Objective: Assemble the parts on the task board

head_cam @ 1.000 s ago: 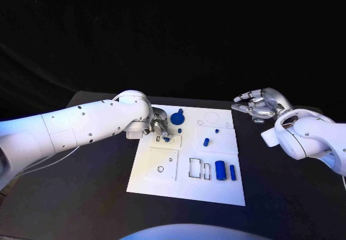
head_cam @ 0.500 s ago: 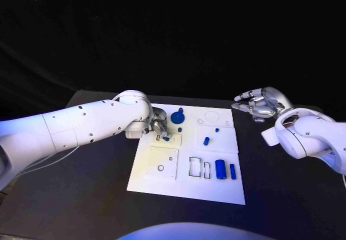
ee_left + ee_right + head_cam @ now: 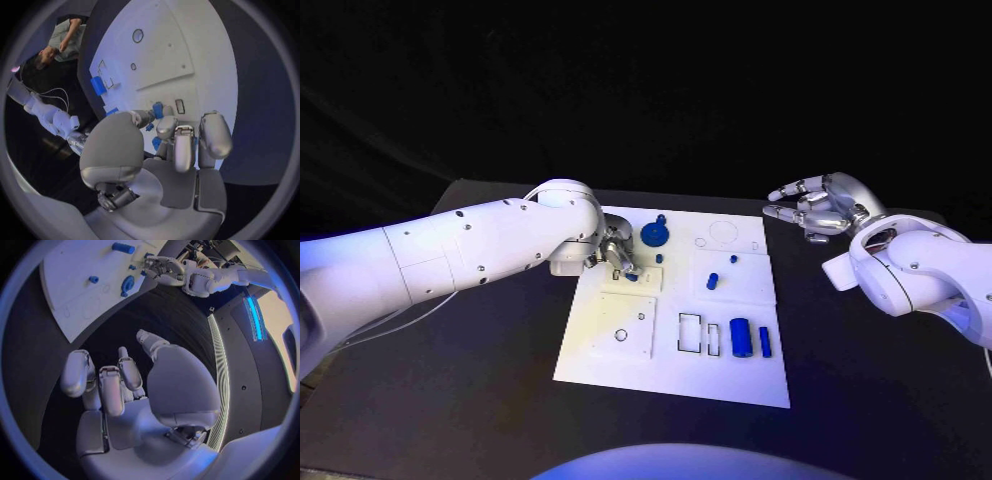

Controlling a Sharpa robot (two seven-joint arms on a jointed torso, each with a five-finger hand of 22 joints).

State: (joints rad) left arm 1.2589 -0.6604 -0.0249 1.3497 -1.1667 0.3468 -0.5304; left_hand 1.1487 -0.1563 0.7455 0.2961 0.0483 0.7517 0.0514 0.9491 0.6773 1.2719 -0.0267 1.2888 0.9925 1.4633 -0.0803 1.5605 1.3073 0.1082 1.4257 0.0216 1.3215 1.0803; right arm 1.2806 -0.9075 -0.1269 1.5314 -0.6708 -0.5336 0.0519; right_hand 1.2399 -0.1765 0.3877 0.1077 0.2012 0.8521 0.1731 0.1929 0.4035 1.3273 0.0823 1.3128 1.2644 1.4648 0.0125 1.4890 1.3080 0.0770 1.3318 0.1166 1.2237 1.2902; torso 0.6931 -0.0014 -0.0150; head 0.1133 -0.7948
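**Left hand works a small blue piece at the board's upper-left; right hand waits off the board**

The white board (image 3: 678, 310) lies flat in the middle of the black bench (image 3: 473, 370), a thin, smooth, matt plate marked with outlined rectangles and circles that look like seats for the parts. The left hand (image 3: 619, 252) has its fingers bunched low over the board at about 10 o'clock from the board's middle. In the left wrist view a small blue piece (image 3: 157, 110) sits right at the fingertips (image 3: 167, 125), pressed or pinched above the plate beside a small dark slot; whether it is truly gripped or only pushed, I cannot tell. The low, close finger posture suits seating a small part into a recess, to my judgement.

Just beyond that hand, at about 11 o'clock, stands a round blue knob (image 3: 655, 236), disc-shaped with a stub on top. Near the centre, towards 1 o'clock, a small blue peg (image 3: 713, 282) stands up. At about 4 o'clock lie two blue pieces side by side, a stout cylinder (image 3: 740, 338) and a slimmer bar (image 3: 764, 342), smooth like moulded plastic, apparently still waiting.

The right hand (image 3: 819, 210), polished silver, hovers off the board's far right corner, at about 2 o'clock, fingers loosely curled and apart, holding nothing, likely parked clear of the work.
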